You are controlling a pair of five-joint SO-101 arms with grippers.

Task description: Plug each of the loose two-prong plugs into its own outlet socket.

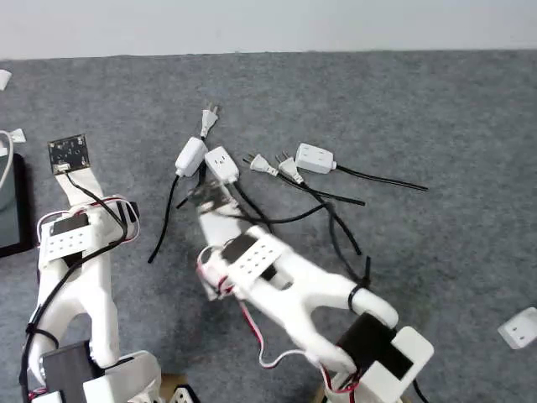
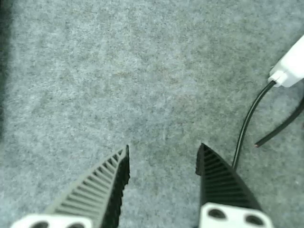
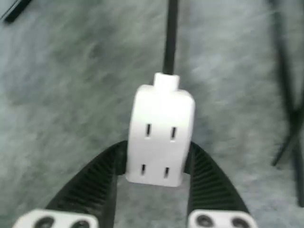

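My right pincer (image 3: pixel 157 149) clamps the smooth, boxy outlet socket (image 3: pixel 161 118) (cord (image 3: pixel 170 38) attached); ribbed left pincer (image 2: pixel 164 147) gapes over fuzzy table (image 2: pixel 118 71).

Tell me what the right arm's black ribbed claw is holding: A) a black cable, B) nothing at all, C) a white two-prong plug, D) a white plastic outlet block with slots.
D: in the right wrist view the right gripper has its fingers against both sides of the white plastic outlet block, whose slots face the camera.
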